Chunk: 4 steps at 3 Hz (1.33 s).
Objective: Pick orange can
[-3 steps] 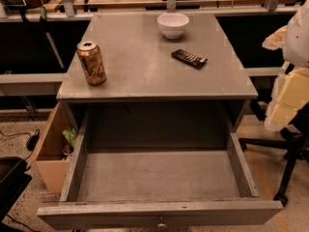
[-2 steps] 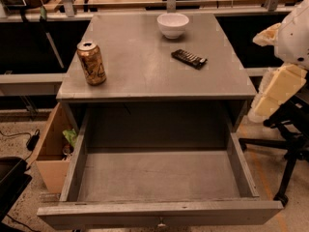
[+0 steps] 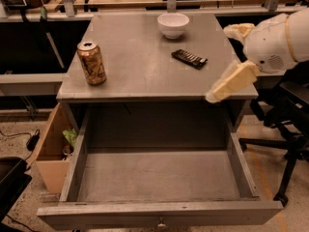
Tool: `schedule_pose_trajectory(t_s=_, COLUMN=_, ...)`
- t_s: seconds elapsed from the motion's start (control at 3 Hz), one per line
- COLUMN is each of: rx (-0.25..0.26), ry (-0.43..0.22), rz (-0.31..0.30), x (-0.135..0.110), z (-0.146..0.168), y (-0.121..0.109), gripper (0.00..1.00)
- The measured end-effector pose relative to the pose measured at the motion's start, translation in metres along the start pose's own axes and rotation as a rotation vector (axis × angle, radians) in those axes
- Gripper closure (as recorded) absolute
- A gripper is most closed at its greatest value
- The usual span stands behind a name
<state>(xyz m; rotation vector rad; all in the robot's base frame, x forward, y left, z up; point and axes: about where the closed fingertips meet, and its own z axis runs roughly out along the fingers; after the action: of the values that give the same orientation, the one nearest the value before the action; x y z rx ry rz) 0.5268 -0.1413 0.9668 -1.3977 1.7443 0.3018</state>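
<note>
- Since the earlier frames, the end effector [image 3: 231,82] had swung in from beyond the right edge of the table [image 3: 140,71] and now hung over the front-right corner. The orange can [image 3: 91,63] had not shifted.
- The end effector was apart. It held nothing.
- The task looked barely begun: the reach had started, but the can was untouched and well apart from the end effector, across the full width of the table.
- Still to do, by my judgement: travel to the can, close around it, and lift.
- The can stood upright near the left edge, toward the front-left corner. Its long axis was vertical and its silver top faced up.
- A white bowl [image 3: 173,25] sat near the back edge.
</note>
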Motion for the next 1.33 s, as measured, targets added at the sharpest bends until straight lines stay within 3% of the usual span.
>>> schedule_pose_trajectory(t_s=0.33, rx=0.058, ry=-0.225, rz=0.024, x=-0.024, z=0.022, y=-0.010, gripper=0.00)
schedule_pose_trajectory(t_s=0.67, rx=0.065, ry=-0.293, rz=0.027, x=-0.045, z=0.024, y=-0.010, gripper=0.00)
schedule_pose_trajectory(t_s=1.0, rx=0.065, ry=-0.293, rz=0.027, x=-0.045, z=0.024, y=-0.010, gripper=0.00)
schedule_pose_trajectory(t_s=1.33, rx=0.053, ry=-0.332, rz=0.042, x=-0.071, z=0.051, y=-0.011, gripper=0.00)
